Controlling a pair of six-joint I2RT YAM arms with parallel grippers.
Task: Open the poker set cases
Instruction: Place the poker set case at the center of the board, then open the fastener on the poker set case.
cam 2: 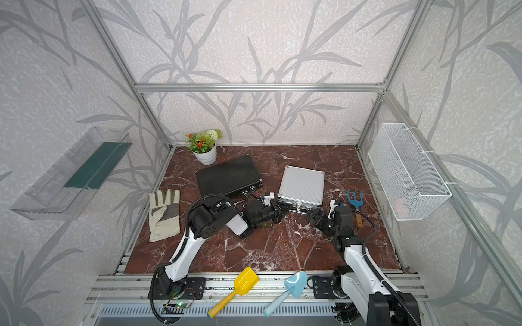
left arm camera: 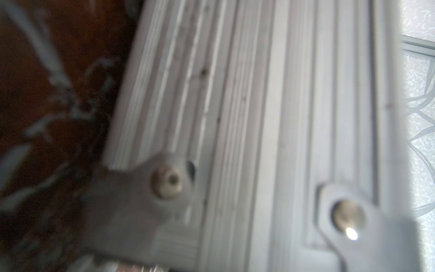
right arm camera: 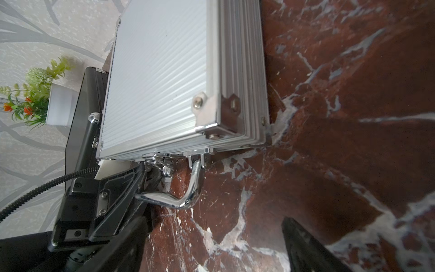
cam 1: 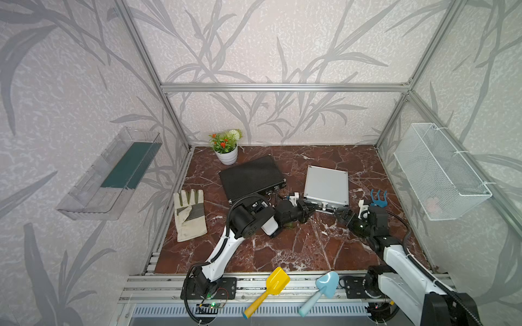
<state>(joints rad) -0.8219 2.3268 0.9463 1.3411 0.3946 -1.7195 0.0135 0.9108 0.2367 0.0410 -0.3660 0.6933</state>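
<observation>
1. The silver case is lying shut on the tabletop, just right of the black case, which is also lying shut near the flower pot.
2. The left hand, fully closed, is pressing at the silver case's front latch; whether it is actually pinching it is unclear.
3. The right hand is hovering wide open, holding nothing, near the case's handle.
</observation>
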